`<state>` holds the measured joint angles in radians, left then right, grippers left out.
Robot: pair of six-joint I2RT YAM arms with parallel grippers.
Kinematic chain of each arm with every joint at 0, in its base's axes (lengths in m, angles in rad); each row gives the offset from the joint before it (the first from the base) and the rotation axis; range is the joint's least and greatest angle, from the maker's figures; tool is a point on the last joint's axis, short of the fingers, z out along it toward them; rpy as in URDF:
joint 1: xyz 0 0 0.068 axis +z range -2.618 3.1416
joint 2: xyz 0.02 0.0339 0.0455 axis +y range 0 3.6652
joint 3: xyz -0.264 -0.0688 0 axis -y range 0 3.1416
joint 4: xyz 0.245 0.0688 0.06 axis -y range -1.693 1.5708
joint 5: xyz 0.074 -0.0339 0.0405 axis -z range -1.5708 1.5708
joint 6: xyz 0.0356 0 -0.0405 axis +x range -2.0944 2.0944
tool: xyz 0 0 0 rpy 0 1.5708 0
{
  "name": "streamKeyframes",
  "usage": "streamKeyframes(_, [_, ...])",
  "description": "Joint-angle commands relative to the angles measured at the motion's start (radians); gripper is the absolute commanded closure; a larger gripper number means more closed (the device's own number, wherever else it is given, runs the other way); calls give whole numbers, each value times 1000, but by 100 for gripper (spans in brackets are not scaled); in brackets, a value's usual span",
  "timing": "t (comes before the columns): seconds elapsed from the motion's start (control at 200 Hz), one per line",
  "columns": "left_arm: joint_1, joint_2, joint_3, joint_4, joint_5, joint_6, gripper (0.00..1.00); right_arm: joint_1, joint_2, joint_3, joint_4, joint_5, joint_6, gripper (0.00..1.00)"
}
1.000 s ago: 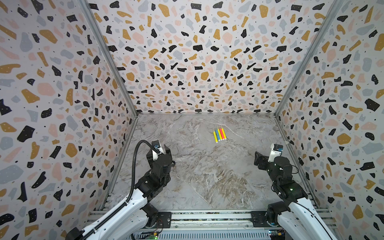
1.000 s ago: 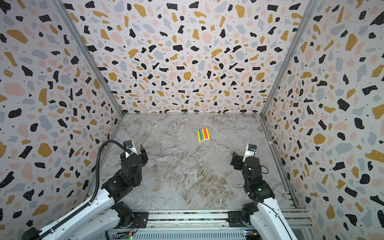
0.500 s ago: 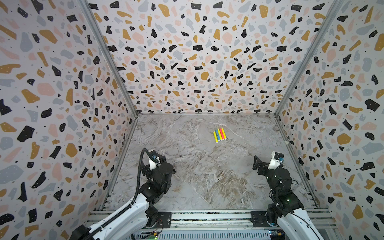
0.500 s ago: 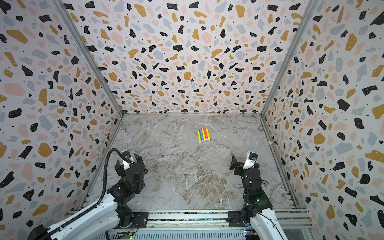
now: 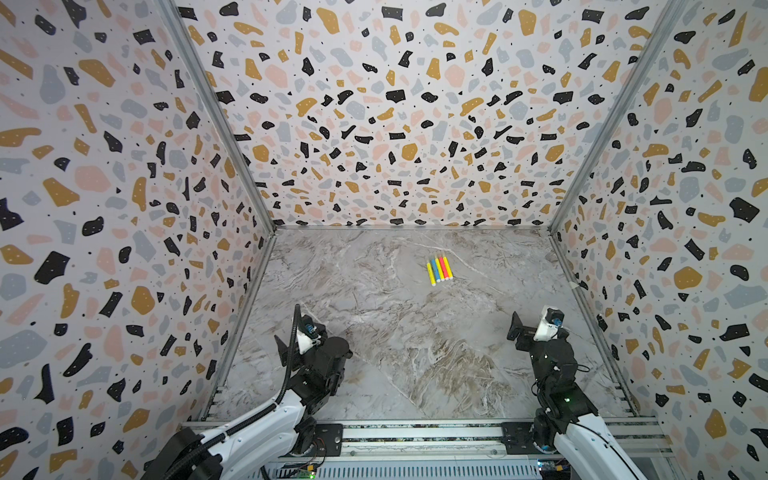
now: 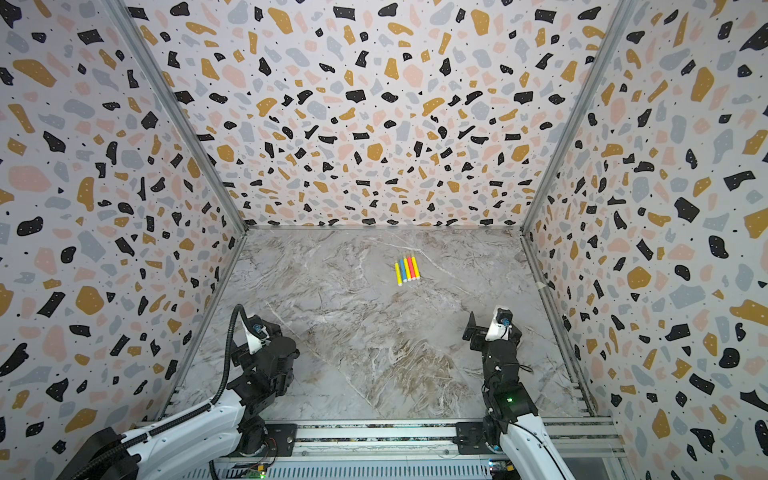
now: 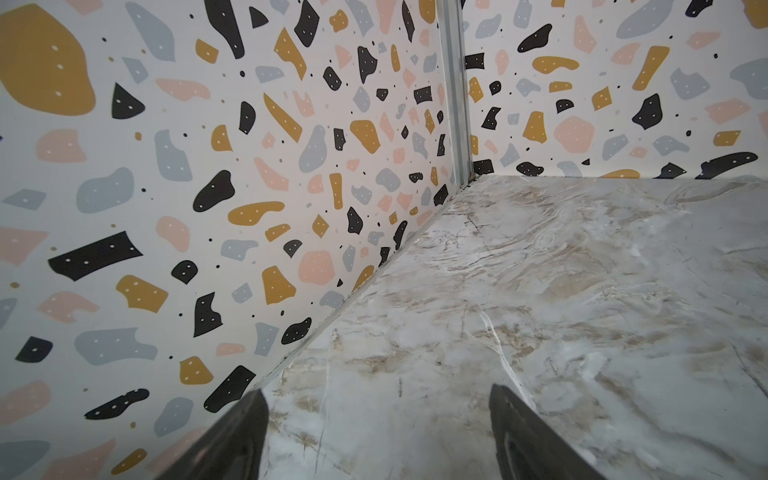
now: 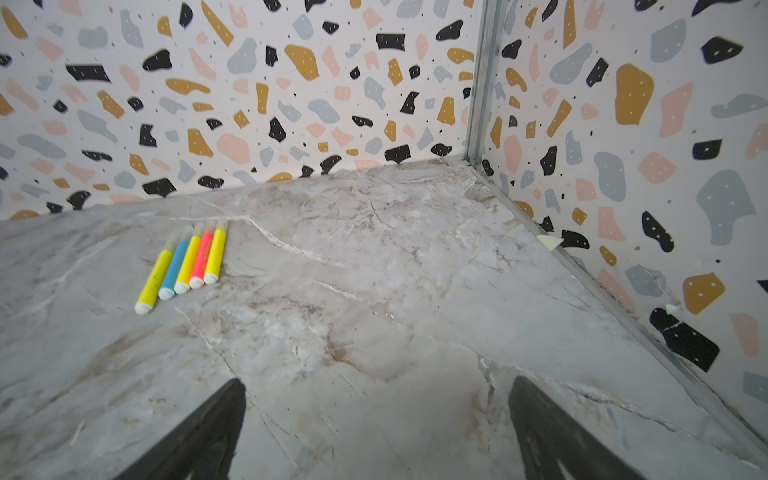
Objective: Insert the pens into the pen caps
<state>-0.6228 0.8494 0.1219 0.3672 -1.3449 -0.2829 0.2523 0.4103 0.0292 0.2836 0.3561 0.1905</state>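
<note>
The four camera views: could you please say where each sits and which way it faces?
Both top views: high above the near edge, looking down at the table, pens, left arm and right arm.
Left wrist: on the left arm, low, facing the far-left corner; its open left hand shows.
Right wrist: on the right arm, facing pens and far-right corner; open right hand shows.
Shared: top and right wrist views see the pens.

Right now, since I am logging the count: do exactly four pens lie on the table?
No, five pens lie side by side: three yellow, one blue, one pink-red.
</note>
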Motion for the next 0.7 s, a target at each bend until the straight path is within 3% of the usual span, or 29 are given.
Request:
streamKeyframes(0.0, [5,-15,-4,90,-55,-17,16,1,-24,-56,136,10,-46,1])
streamKeyframes(0.23, [7,-94,-122,375,-89,126,16,5,11,-143,382,109,-26,1])
streamKeyframes(0.295, [19,-93,-139,431,-75,152,9,4,64,-162,478,153,-10,1])
streamKeyframes(0.436, [71,-34,-141,521,-24,171,9,4,281,-133,645,170,-26,1])
streamKeyframes(0.696, [195,138,-128,726,147,199,9,4,701,-125,1162,166,-137,1])
